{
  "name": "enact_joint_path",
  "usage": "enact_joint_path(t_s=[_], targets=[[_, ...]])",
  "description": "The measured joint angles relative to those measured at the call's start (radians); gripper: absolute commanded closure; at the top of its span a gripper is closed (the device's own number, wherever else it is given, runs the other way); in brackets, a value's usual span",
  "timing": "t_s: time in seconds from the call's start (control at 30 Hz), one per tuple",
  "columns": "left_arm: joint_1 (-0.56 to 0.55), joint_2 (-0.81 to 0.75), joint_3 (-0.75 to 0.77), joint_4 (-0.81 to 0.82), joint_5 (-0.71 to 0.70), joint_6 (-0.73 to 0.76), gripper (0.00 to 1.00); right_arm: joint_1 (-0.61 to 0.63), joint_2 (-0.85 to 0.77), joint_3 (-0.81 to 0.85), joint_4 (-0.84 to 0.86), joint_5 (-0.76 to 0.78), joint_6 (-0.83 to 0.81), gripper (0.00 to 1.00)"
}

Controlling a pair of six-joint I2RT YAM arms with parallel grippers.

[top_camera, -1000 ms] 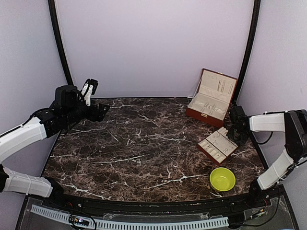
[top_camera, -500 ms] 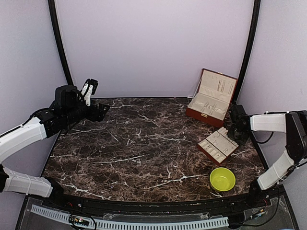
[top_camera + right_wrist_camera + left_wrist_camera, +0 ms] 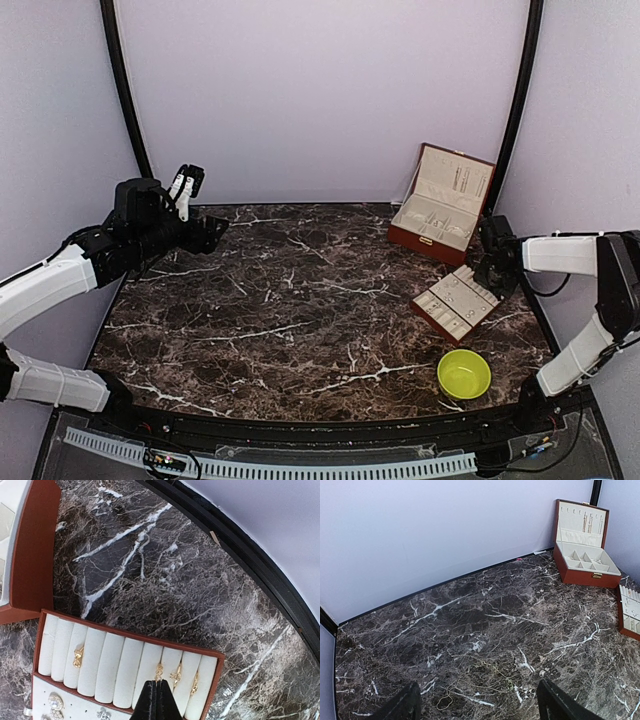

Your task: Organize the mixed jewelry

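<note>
The mixed jewelry shows in both wrist views. A thin chain (image 3: 470,689) lies loose on the dark marble between the fingers of my left gripper (image 3: 477,711), which is open and held high at the far left (image 3: 186,185). Small gold rings (image 3: 176,673) sit in the slots of the cream-lined tray (image 3: 125,667), with studs (image 3: 55,702) on the row below. My right gripper (image 3: 159,684) is shut, its tips right at the near end of one ring (image 3: 159,670) in its slot. I cannot tell whether that ring is pinched.
The reddish-brown box (image 3: 440,205) stands open at the back right, just behind the tray (image 3: 455,305). A yellow-green bowl (image 3: 464,374) sits near the front right. The table's black rim (image 3: 240,555) runs close to the right of the tray.
My right gripper's jaws have closed fully and its wrist has shifted slightly over the tray. The left arm has not moved.
</note>
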Motion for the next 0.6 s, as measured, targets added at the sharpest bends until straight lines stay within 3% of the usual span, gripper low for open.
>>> enact_joint_path(t_s=[0.6], targets=[[0.000, 0.000, 0.000, 0.000, 0.000, 0.000, 0.18, -0.002, 0.058, 0.001, 0.037, 0.003, -0.010, 1.00]])
